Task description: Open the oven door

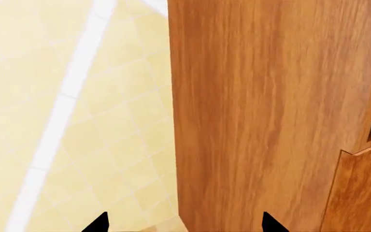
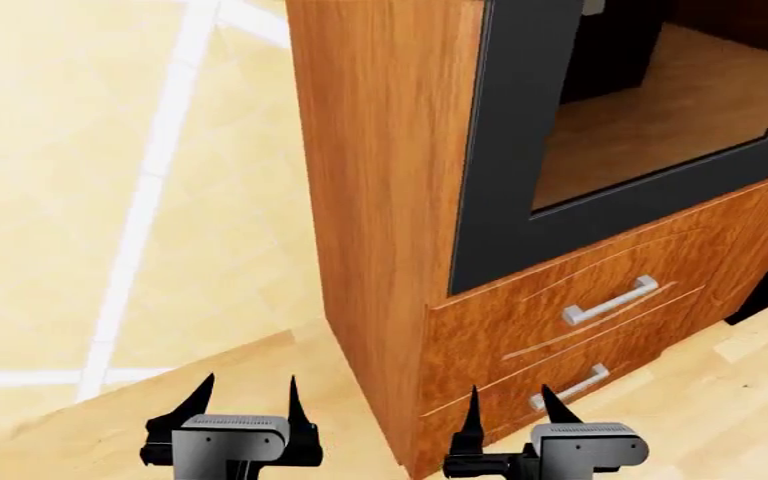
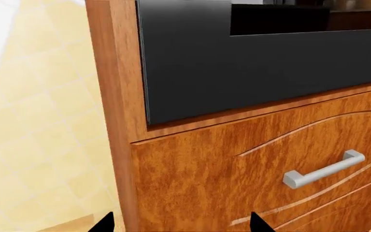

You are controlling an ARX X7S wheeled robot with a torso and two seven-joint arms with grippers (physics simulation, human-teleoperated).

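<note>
The oven door (image 2: 504, 200), a wide matte black frame around a big reflective glass window, sits shut and upright in the wooden cabinet above two drawers

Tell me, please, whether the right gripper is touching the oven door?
Apart. The head view shows the right gripper open, low beside the drawers, well below the oven door.

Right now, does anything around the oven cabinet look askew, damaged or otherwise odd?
Nothing stands out. The oven door sits flat in the wooden cabinet, and both drawers below, upper and lower, are closed with straight handles. Both grippers, left and right, hang open, touching nothing.
</note>
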